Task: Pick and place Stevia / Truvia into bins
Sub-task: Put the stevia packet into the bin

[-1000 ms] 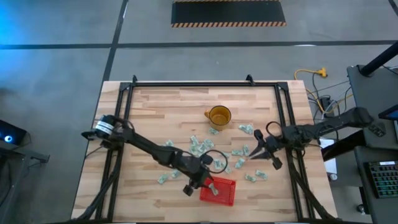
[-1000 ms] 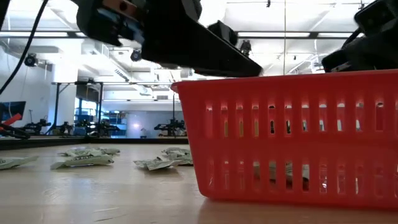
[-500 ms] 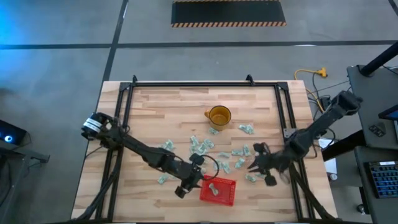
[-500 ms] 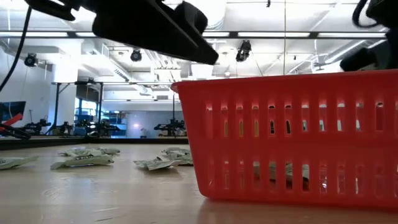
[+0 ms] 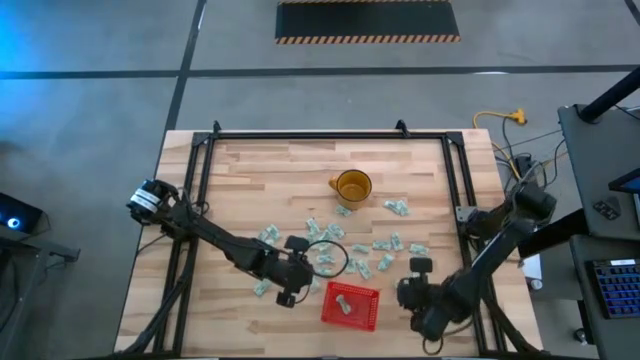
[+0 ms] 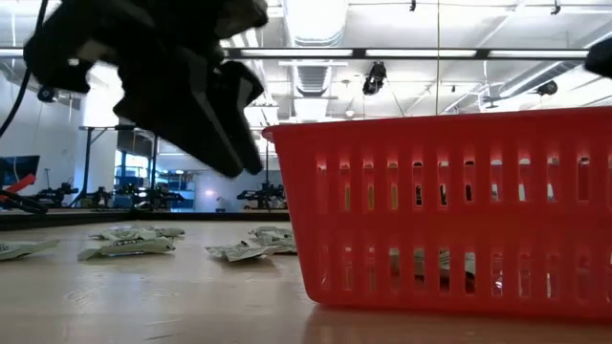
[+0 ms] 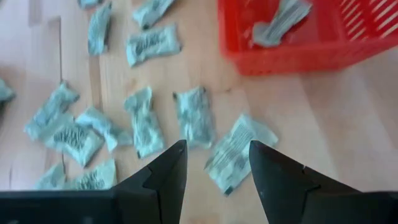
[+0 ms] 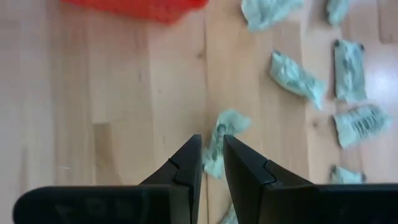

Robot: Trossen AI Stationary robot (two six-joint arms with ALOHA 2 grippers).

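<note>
Several pale green Stevia packets [image 5: 345,255] lie flat on the wooden table, left of and beyond the red basket [image 5: 350,307]. One packet [image 5: 344,304] lies in the basket. My left gripper [image 5: 288,294] hangs open just left of the basket, above a loose packet [image 7: 235,153], touching nothing. My right gripper [image 5: 418,292] is right of the basket near the table's near edge, pointing steeply down and nearly shut above a loose packet [image 8: 219,142]. In the low view the left gripper [image 6: 172,91] shows dark beside the basket wall [image 6: 449,210]. My right gripper holds nothing; one small packet is beneath its two fingertips. The fingers come from above, slanting down. The packet's far end [image 8: 231,121] shows past the fingertips, and it lies flat on the table.
A translucent amber mug [image 5: 352,187] stands at the table's far middle. Black frame rails [image 5: 200,190] run along the table's left, right and far sides. Bare wood [image 5: 220,320] lies left of the basket along the near edge.
My right gripper has swung from the table's right side toward the near edge and the basket, tipping steeply downward, its fingers staying nearly shut. My left gripper has drawn away from the basket's left rim toward the table's left, over the loose packets, and has turned.
</note>
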